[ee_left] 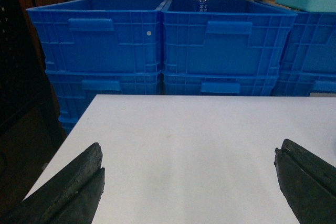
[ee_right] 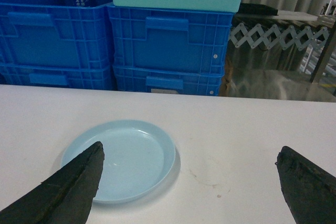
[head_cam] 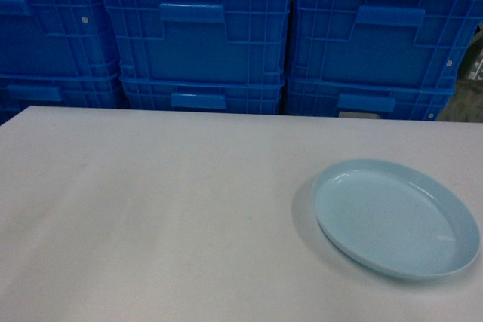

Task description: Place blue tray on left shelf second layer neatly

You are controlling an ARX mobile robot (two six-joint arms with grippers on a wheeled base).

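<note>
Jaws on both grippers gape wide and empty — the blue tray (head_cam: 395,219) lies untouched on the white surface (head_cam: 151,216), so pickup and shelving all remain.

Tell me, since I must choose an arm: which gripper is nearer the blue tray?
Right. The right gripper hovers open just before the blue tray; the left gripper faces bare table, no tray in its view.
</note>
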